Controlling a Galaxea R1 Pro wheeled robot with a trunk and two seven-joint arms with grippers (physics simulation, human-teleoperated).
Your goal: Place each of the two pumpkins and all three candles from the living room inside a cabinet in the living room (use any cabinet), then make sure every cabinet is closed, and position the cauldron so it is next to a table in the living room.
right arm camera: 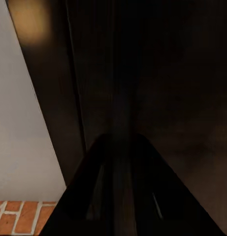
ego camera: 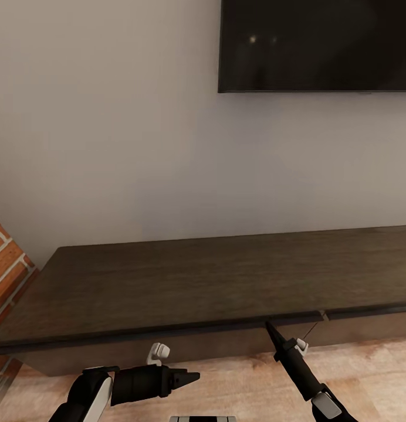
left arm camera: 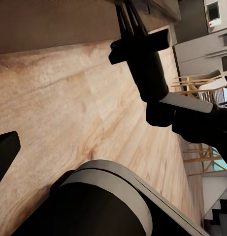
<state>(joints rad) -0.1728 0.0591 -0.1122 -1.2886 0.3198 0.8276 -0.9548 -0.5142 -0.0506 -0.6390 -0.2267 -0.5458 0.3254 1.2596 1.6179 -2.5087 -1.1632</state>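
The right gripper, fingers slightly apart, is working its tip under the cabinet top edge, seemingly opening a drawer; next comes pulling outward.

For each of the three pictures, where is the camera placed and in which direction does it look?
Head view: from the robot's head, looking down at the cabinet, wall and TV; both arms show, right hand at the cabinet's front edge.
Left wrist view: beside the left hand, looking across the floor at the right arm.
Right wrist view: close against the cabinet.
Shared: the cabinet, head and right wrist views.
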